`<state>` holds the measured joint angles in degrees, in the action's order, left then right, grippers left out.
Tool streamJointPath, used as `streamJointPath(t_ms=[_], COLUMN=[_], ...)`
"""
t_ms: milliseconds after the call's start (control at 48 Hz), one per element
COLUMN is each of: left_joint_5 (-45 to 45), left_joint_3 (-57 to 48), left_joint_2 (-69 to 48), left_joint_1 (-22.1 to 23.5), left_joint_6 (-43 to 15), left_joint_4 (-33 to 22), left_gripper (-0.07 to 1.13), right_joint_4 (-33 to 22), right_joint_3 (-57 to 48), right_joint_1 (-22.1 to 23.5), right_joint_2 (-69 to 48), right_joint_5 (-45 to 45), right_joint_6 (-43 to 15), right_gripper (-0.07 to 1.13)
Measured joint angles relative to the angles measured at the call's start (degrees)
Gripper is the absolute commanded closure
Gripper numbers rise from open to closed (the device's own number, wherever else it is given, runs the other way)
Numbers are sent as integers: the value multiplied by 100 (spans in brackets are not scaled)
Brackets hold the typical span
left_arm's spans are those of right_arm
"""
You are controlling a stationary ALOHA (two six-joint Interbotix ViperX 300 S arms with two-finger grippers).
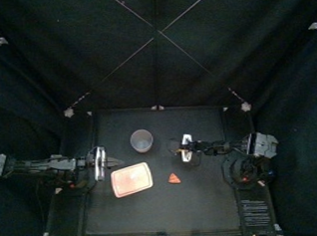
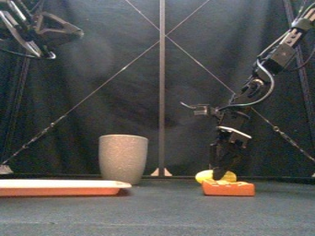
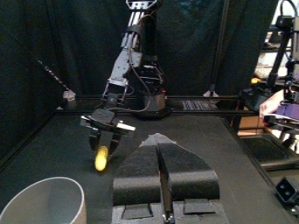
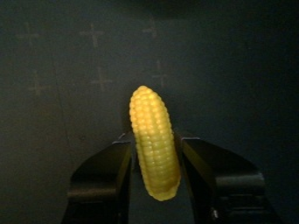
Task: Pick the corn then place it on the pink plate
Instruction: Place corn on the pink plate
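Now the right gripper (image 4: pixel 153 142) clamps the yellow kernelled toy corn cob (image 4: pixel 152 122), right of the flat pink tray (image 1: pixel 131 178); the pick looks done, carrying and placing remain. The left gripper (image 3: pixel 162 153), jaws together, rests left of the tray.

The left arm (image 2: pixel 28 32) and right arm (image 2: pixel 277 51) are built of slender black jointed links. The right gripper (image 4: pixel 155 144) is made up of two flat black jaws under a white cross-plate (image 1: pixel 188 146); the left gripper (image 3: pixel 159 149) is formed of broad, ribbed black jaws.
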<state>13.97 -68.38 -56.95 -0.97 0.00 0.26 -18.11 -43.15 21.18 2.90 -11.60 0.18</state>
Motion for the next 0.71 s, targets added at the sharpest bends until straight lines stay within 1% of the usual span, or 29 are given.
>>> streamJointPath(t_ms=[62, 146, 271, 396, 604, 708], left_joint_5=[0, 0, 9, 0, 0, 0], left_joint_3=[0, 9, 9, 0, 9, 9], left_joint_2=[0, 0, 0, 0, -26, -79], left_joint_1=[0, 0, 0, 0, -35, -62], left_joint_6=[0, -9, -9, -9, -9, -9], left_joint_4=[0, 0, 0, 9, 0, 9], left_gripper=[106, 106, 106, 106, 106, 106], right_joint_4=[0, 26, 97, 114, 123, 123], right_joint_3=[35, 105, 343, 721, 1617, 2030], right_joint_1=[-18, -53, -272, -659, -1433, -1679], right_joint_2=[0, 9, 9, 9, 264, 501], right_joint_5=[-9, -35, -97, -158, -193, -193], right_joint_6=[-9, 0, -18, 0, 53, 44], right_gripper=[57, 56, 56, 56, 56, 56])
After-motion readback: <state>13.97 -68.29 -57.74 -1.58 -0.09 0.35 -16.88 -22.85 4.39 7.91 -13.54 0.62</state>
